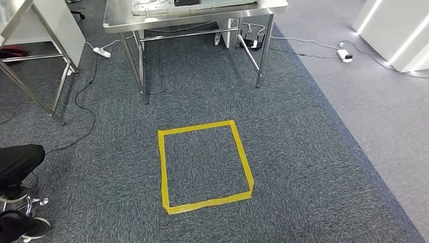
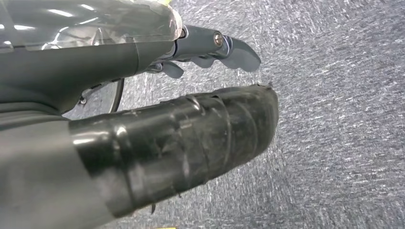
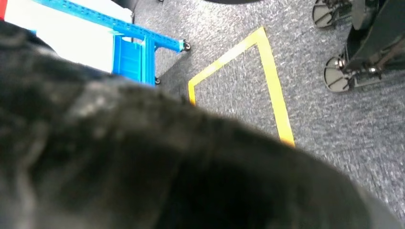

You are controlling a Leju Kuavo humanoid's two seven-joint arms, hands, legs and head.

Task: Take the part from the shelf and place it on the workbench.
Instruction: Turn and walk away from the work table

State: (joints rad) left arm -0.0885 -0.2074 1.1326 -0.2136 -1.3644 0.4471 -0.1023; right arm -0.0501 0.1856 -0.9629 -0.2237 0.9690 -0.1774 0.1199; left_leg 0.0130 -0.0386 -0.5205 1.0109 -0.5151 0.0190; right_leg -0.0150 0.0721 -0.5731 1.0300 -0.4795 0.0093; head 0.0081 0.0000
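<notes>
Grey carpet point(image 1: 303, 167) with a yellow tape square point(image 1: 205, 164) marked on it lies ahead of the robot in the head view, and the steel workbench point(image 1: 152, 20) stands just beyond the square. Judged from this, the robot is between stations, walking or standing short of the bench.

The part cannot be made out with certainty. In the left wrist view the left hand point(image 2: 157, 119) hangs over carpet, its taped dark thumb point(image 2: 191, 143) apart from the grey fingers point(image 2: 239, 50), and nothing clearly sits in the gap between them. A clear shiny cover point(image 2: 86, 21) lies along the fingers; whether that is part of the hand or a bagged item is unclear, so the hold cannot be told.

The right hand point(image 3: 143, 167) is a dark blur right at the lens, so its fingers are unreadable. Past it sit a blue frame on castors point(image 3: 138, 47) and more yellow tape.

Placement on the bench looks not yet done; whether the pick-up is done is unclear.
</notes>
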